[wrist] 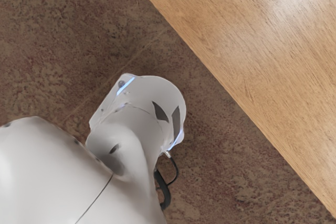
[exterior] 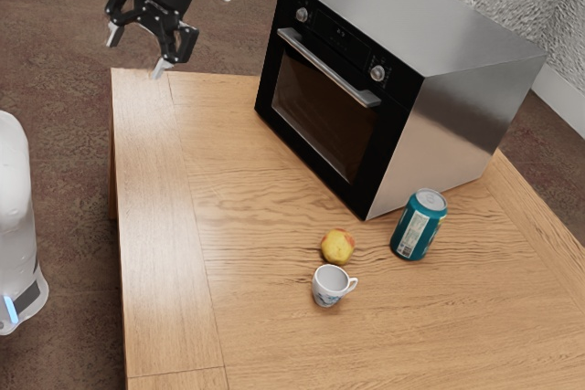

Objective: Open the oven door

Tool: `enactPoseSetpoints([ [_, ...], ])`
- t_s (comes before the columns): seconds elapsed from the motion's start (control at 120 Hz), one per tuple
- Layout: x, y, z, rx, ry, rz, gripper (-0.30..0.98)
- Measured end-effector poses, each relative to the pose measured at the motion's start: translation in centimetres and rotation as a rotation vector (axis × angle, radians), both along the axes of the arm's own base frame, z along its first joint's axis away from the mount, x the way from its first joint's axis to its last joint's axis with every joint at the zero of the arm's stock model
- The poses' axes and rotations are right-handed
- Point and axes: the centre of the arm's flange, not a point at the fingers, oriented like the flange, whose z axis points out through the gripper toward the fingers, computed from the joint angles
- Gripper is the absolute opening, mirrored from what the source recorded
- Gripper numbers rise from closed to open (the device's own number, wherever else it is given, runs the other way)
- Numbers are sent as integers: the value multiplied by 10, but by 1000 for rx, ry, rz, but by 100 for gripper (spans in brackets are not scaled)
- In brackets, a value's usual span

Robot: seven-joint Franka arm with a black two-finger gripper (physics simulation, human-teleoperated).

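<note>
At the exterior view's left edge, the arm's white base [exterior: 13, 216] stands beside the table on a mottled brown floor [exterior: 69, 253], a small blue light glowing low on it. Farther right and higher up, the arm's wrist comes in from the top edge, with the black gripper [exterior: 135, 54] hanging down at a slant near the corner of the wooden table [exterior: 151, 226]. Its two fingers are spread wide with nothing between them. Small pale lettering marks the black housing above the fingers, too tiny to read.

Next comes the oven, a boxy steel appliance on the table, well apart from the gripper. Its black-framed glass door [exterior: 320, 114] is closed, flush with the front, and a silver handle [exterior: 327, 68] runs along the top. Above the handle, two round knobs flank a dark control panel [exterior: 341, 36] with faint, unreadable markings.

In front of the oven, a white mug [exterior: 328, 287] with a bluish pattern stands upright just beside a yellow and red apple [exterior: 337, 246]. To their right is an upright teal can [exterior: 420, 226]; its pale label panel carries fine print, but no brand can be made out.

The wrist view looks down on the arm's white base and the table's edge.
</note>
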Motion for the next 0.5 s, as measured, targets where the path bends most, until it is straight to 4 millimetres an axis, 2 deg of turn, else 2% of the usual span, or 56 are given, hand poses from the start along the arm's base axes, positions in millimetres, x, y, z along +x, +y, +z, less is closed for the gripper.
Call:
enactPoseSetpoints([
  [0.217, 32, 0, 19, 134, -194, 452, 69],
  [0.325, 102, 7, 37, 176, -218, 622, 69],
  [0.4, 125, 1, 44, 190, -244, 702, 69],
  [0.5, 146, -6, 40, 189, -300, 787, 69],
])
